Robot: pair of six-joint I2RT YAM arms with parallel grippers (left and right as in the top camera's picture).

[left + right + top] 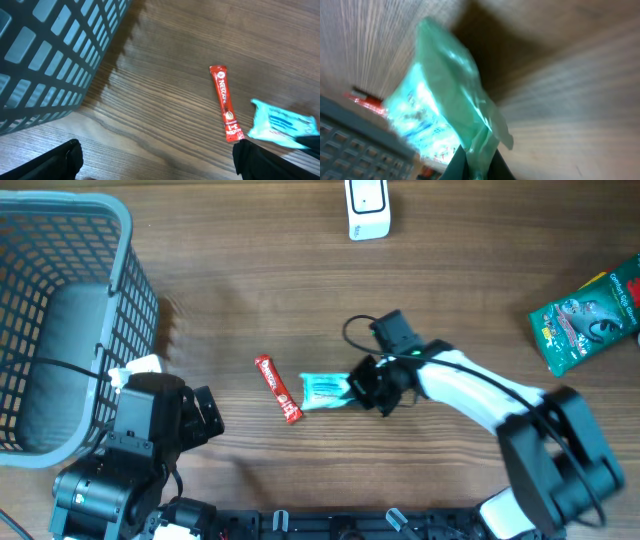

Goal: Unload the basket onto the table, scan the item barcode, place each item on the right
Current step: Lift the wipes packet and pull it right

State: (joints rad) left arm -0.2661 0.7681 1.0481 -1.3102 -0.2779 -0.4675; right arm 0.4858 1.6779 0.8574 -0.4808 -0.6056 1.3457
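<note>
The right gripper (476,167) is clamped on the teal packet's (445,100) crumpled edge, close to the lens. Overhead, the right arm (470,385) reaches left with its elbow bent. The packet sits mid-table just beside a red coffee stick (278,388), well apart from the white scanner (368,208). At the left wrist, the left gripper (157,155) gapes wide beside the grey basket (50,60).

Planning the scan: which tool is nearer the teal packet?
Right. The right tool pinches the teal packet at its edge; the left tool hangs open by the basket, well apart.
</note>
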